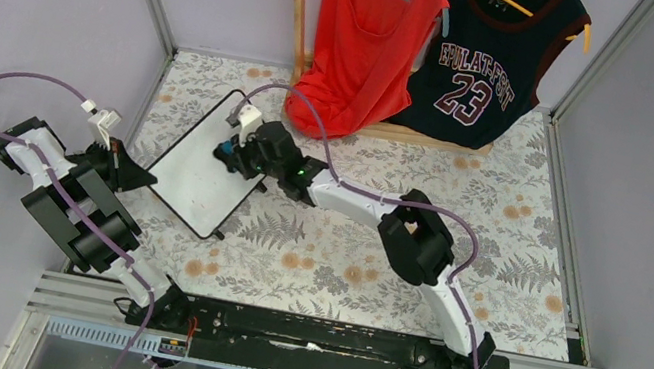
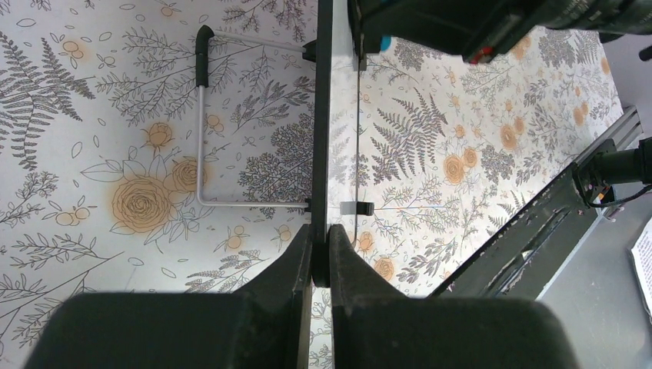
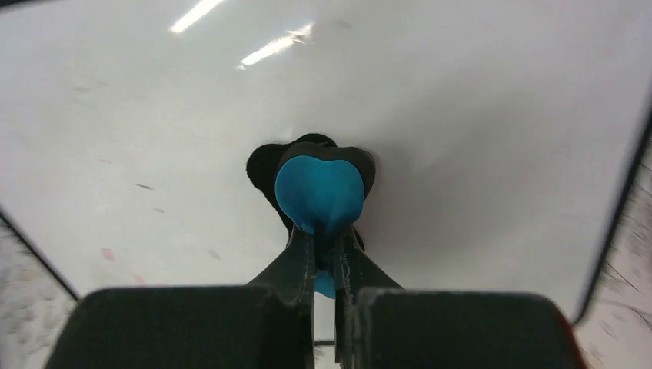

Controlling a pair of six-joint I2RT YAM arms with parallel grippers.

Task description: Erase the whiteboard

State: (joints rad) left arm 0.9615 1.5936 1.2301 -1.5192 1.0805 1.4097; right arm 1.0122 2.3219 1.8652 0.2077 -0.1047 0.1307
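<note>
One whiteboard (image 1: 187, 175) sits in the left half of the table (image 1: 525, 189), close to the left edge and angled so that one long side faces the far-left corner. Its face reads white from above. The right wrist view shows only a few faint reddish specks (image 3: 108, 254) toward one border, so the erasing is judged nearly complete.

The right gripper (image 1: 229, 152) is clamped tight on a blue eraser (image 3: 319, 192), with the pad pressed flat against the board near its middle. This grip puts the eraser's wiping face square to the surface.

The left gripper (image 1: 141, 177) is closed on the board's thin black frame (image 2: 321, 115) at the left border. The hold is judged to brace the board so that wiping pressure cannot push it across the cloth. A bent wire stand (image 2: 201, 154) shows behind the board in the left wrist view, which suggests a propped, slightly raised board that would otherwise rock.

Room for movement:
- Toward the far edge, a red top (image 1: 364, 39) and a dark jersey (image 1: 487, 60) hang from a wooden rack (image 1: 298, 7). The red hem hangs near the board's far corner, so strokes that way risk snagging.
- Toward the near edge, the board's lower half is uncovered, and floral cloth separates it from the mounting rail (image 1: 326, 337).
- The remaining specks lie away from the eraser, so a stroke across the face is needed.
</note>
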